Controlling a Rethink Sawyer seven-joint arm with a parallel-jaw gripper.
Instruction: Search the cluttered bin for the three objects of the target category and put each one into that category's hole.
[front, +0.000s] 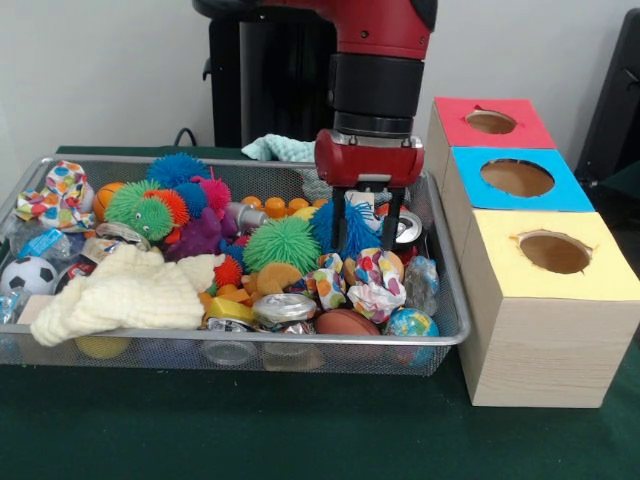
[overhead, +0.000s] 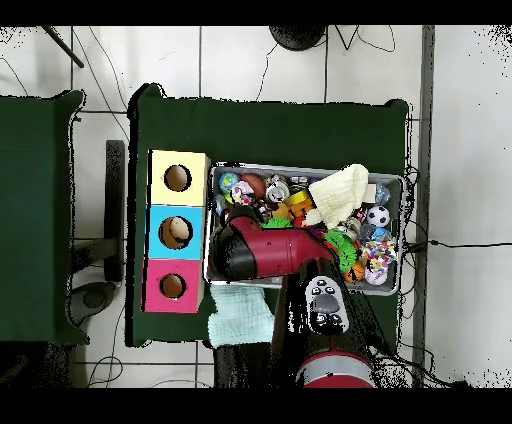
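The silver wire-mesh bin (front: 250, 340) sits on the green table, full of mixed toys. It also shows in the overhead view (overhead: 300, 168). My gripper (front: 367, 225) hangs at a slant into the bin's right end. Its two black fingers (front: 340, 215) stand apart, the left one in front of a blue spiky ball (front: 350, 232), the right one at its right edge. I cannot tell whether they touch it. In the overhead view the red arm (overhead: 265, 252) hides the gripper. Three wooden boxes stand right of the bin, each with a round hole: red top (front: 455, 115), blue top (front: 470, 190), yellow top (front: 500, 270).
The bin holds a green spiky ball (front: 282, 243), a cream knitted cloth (front: 125, 290), a soccer ball (front: 27, 275), crushed cans (front: 284, 310), a basketball (front: 345, 322), a globe ball (front: 410, 323) and spotted fabric (front: 60, 195). A mint cloth (front: 278, 148) lies behind the bin.
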